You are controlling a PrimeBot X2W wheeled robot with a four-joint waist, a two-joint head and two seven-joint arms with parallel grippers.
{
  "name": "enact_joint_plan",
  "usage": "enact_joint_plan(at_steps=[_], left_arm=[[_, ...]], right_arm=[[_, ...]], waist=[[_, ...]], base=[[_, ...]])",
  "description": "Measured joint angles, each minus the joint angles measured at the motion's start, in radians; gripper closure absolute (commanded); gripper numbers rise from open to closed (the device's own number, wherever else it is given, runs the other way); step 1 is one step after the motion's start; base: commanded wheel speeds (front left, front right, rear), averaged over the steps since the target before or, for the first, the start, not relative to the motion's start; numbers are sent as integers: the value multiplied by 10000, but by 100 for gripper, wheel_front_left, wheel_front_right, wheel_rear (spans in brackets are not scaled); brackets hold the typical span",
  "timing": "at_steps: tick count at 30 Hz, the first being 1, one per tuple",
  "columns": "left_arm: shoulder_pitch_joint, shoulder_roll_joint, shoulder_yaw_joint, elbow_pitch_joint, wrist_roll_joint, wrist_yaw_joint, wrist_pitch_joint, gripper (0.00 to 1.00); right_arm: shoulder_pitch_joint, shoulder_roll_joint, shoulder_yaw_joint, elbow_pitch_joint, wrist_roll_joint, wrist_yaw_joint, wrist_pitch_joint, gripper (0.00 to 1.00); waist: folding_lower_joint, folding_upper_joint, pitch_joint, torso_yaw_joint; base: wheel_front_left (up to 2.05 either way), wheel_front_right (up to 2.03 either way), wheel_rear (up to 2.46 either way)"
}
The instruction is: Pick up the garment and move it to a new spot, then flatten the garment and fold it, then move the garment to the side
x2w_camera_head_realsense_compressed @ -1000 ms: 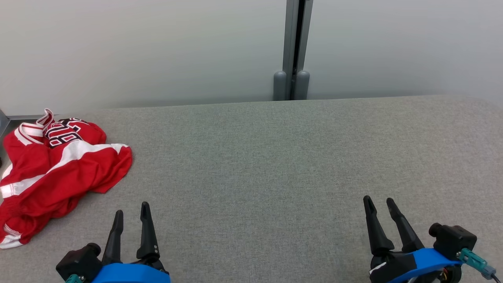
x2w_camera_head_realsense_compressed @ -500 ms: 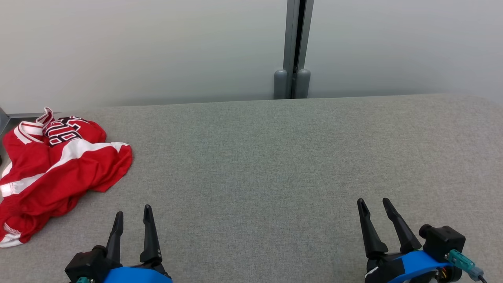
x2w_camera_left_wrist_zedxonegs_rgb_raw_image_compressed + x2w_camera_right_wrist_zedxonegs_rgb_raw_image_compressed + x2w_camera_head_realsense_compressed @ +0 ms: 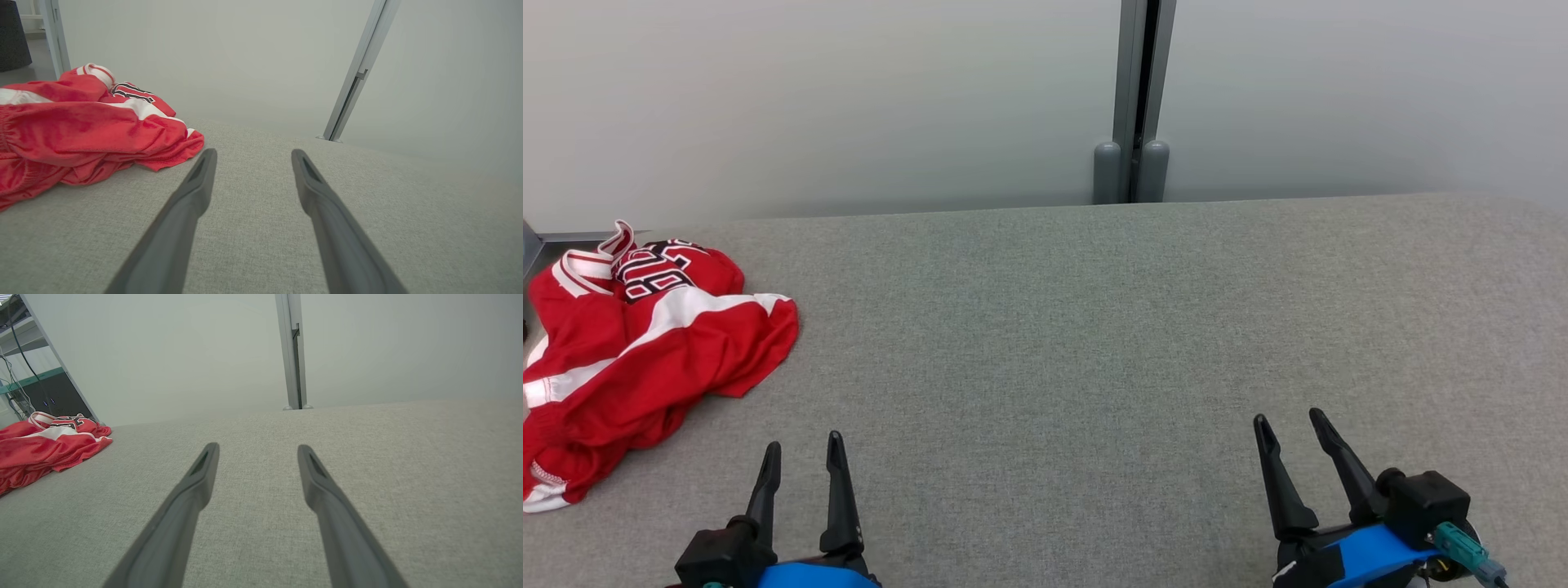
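The garment (image 3: 637, 351) is a red jersey with white stripes and black-and-white lettering, lying crumpled at the far left of the grey fabric table (image 3: 1078, 327). It shows at the left in the left wrist view (image 3: 81, 130) and far left in the right wrist view (image 3: 45, 447). My left gripper (image 3: 802, 447) stands open near the front edge, to the right of and nearer than the garment, holding nothing. At the lower right my right gripper (image 3: 1289, 423) is open and empty, far from the cloth.
A pale wall with a grey vertical post (image 3: 1134, 98) runs behind the table. A shelf with dark equipment and cables (image 3: 28, 384) stands beyond the table's left end.
Both grippers have drawn back toward the bottom of the head view, the left one drifting right and the right one drifting left. The garment lies as before.
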Motion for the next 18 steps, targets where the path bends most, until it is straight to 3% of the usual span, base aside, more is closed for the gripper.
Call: enact_joint_plan(at_steps=[18], left_arm=[[133, 12, -13, 416, 752, 21, -305, 0]], right_arm=[[0, -12, 159, 29, -1108, 12, -301, 0]], waist=[[1, 0, -11, 10]], base=[[0, 0, 0]])
